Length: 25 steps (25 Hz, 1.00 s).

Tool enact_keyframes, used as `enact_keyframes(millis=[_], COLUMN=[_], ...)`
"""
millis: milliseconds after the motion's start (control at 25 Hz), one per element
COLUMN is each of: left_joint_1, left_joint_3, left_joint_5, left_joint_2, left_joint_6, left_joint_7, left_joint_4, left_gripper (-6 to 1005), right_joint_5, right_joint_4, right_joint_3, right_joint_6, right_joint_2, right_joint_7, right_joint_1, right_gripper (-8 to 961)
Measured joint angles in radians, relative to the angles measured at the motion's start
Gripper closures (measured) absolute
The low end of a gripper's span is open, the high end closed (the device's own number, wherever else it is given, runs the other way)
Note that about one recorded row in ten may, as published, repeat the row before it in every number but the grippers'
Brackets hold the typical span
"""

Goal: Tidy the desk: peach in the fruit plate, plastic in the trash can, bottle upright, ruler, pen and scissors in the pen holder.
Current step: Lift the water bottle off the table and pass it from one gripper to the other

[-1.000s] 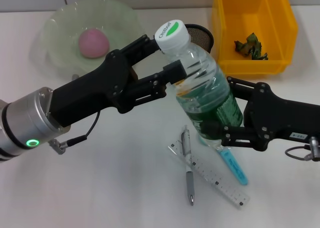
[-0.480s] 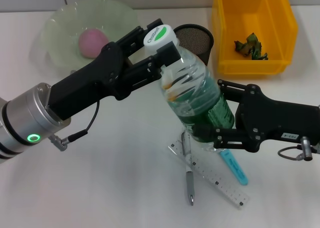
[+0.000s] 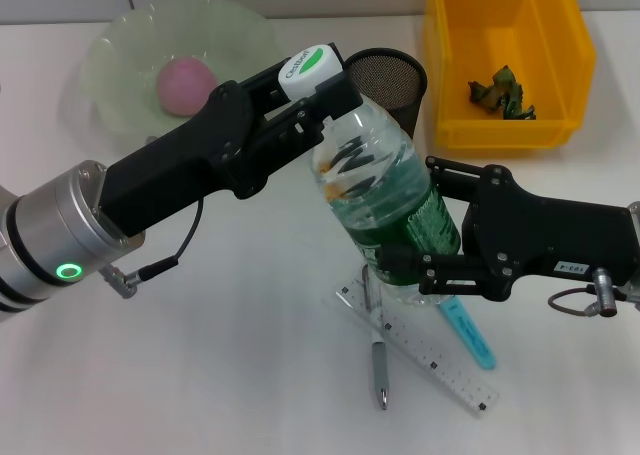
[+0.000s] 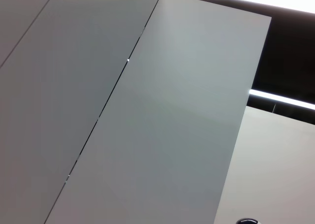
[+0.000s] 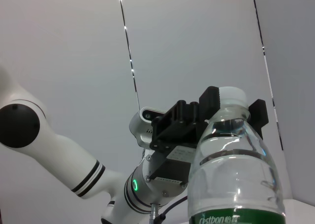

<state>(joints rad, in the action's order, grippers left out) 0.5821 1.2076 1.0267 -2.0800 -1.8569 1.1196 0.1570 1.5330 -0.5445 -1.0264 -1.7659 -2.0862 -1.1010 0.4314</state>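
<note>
Head view: the bottle (image 3: 385, 200) stands tilted, just in front of the pen holder (image 3: 388, 75). The left gripper (image 3: 318, 87) is closing on its neck under the cap, and the right gripper (image 3: 415, 245) grasps its lower body. Below the bottle lie the ruler (image 3: 425, 350) and the pen (image 3: 378, 350).

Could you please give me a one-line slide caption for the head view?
Left gripper closes at the neck while right gripper at the base holds the bottle.
</note>
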Motion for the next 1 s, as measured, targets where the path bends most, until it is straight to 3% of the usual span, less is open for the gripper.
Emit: enact_keyframes(millis=[160, 680, 1000], left_joint_1=[-0.002, -0.006, -0.003], left_joint_3=[0.005, 0.017, 0.028], left_joint_5=[0.000, 0.006, 0.007], left_joint_2=[0.000, 0.001, 0.005], left_joint_6=[0.000, -0.002, -0.002], left_joint_7=[0.000, 0.006, 0.006], left_joint_4=[0.010, 0.034, 0.039], left_gripper=[560, 565, 564], right_joint_5=[0.000, 0.002, 0.038], right_joint_4=[0.000, -0.020, -0.115], right_joint_3=[0.000, -0.017, -0.028], right_joint_6=[-0.004, -0.013, 0.009], right_joint_2=[0.000, 0.004, 0.005], right_joint_7=[0.001, -0.083, -0.222], right_joint_1=[0.000, -0.003, -0.013], right_gripper=[146, 138, 131])
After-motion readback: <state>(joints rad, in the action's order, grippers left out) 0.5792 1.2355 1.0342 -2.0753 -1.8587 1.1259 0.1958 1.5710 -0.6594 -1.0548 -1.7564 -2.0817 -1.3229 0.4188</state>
